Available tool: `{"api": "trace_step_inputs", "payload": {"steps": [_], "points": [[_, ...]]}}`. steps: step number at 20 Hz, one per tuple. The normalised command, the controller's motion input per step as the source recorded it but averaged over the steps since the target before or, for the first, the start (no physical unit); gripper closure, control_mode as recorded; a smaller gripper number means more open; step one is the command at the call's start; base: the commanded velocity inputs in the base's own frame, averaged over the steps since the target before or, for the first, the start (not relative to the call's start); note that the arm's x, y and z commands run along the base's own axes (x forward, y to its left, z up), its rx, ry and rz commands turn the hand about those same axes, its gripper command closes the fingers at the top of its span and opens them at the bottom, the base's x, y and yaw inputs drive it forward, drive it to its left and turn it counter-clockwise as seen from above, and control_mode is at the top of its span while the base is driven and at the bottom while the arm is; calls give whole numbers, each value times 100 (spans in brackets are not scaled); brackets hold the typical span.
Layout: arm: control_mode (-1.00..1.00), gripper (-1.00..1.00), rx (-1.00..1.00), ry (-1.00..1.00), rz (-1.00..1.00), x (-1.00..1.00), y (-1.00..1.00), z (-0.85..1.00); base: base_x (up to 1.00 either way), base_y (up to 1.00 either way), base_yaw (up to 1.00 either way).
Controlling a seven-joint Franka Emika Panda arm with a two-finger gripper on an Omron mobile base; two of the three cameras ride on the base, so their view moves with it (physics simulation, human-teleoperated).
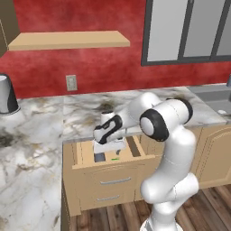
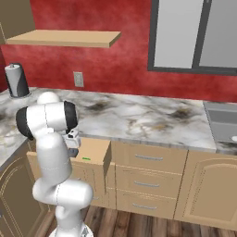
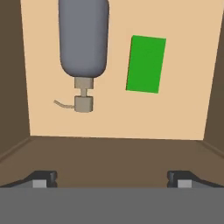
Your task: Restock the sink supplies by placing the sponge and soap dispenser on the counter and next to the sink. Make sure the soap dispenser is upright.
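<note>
Inside an open wooden drawer (image 3: 113, 118) the dark grey soap dispenser (image 3: 83, 39) lies on its side, tan pump top pointing toward my gripper. The bright green sponge (image 3: 146, 64) lies flat beside it, apart from the bottle. My gripper (image 3: 111, 179) hangs above the drawer's near wall, open, its fingertips (image 3: 43, 178) spread wide with nothing between them. In the left base view the gripper (image 1: 108, 145) is over the drawer (image 1: 113, 167), with the dispenser (image 1: 99, 157) and a sliver of sponge (image 1: 115, 159) below it. The marble counter (image 1: 36, 135) runs to the sink (image 1: 214, 97) at far right.
A paper towel roll stands on the counter at the far left, under a wooden wall shelf (image 1: 67, 40). The drawer (image 2: 95, 152) juts out from the cabinets below the counter (image 2: 139, 115). More closed drawers lie between it and the sink (image 2: 224, 122).
</note>
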Motion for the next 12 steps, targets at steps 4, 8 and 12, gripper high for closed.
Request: {"api": "trace_step_inputs", "payload": {"steps": [4,8,12], "points": [[-100,-100,4,12,0,29,0,-48,0,0,0],[-100,-100,4,14,0,36,0,-39,0,0,0],[-100,-100,0,16,0,7,4,-37,0,0,0]]}}
